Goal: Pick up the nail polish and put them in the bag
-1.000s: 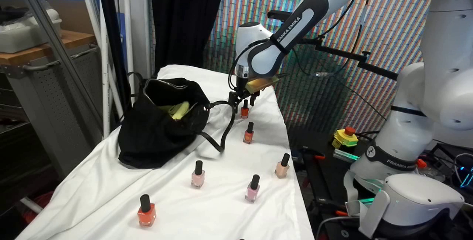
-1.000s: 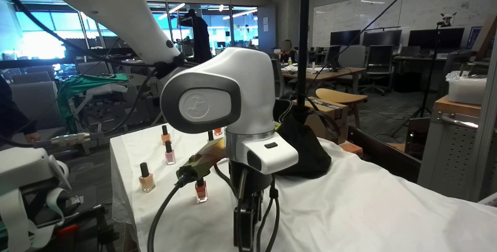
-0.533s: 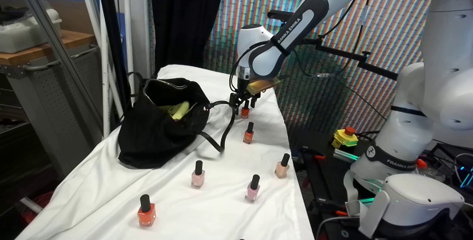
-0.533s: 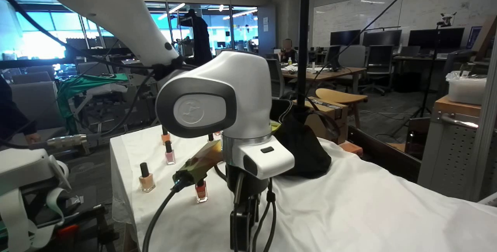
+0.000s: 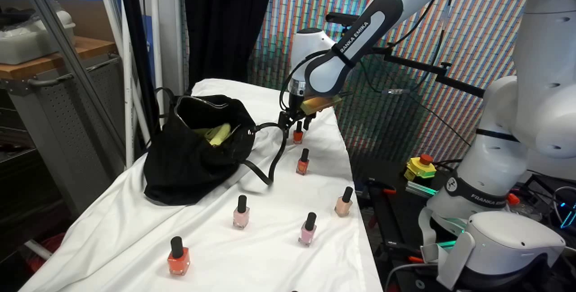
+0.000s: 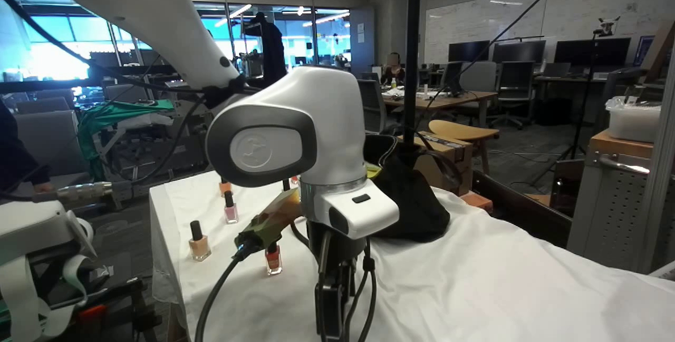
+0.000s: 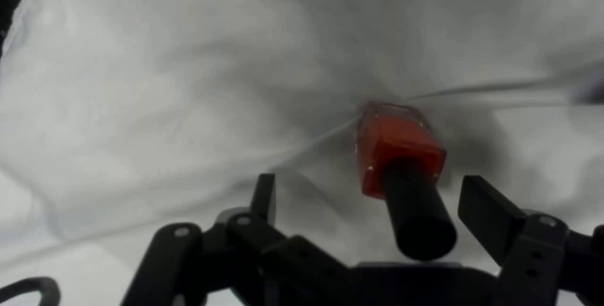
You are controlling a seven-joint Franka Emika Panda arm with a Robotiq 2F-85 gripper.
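Observation:
A red nail polish bottle stands upright on the white cloth, its black cap reaching between the spread fingers of my gripper. The cap sits nearer the right finger, with gaps on both sides. In an exterior view the same bottle shows just under the gripper. More nail polish stands on the cloth: a red bottle, a peach one, a mauve one, a pale pink one and an orange-red one. The black bag gapes, yellow-green inside.
A bag handle loops out toward the gripper and the bottles. The cloth-covered table ends close to the peach bottle. Beyond that edge are a white headset and a yellow box with a red button.
The arm has shifted slightly, toward the left in an exterior view. My gripper has stayed open around the cap, and the bottles and bag have not moved.

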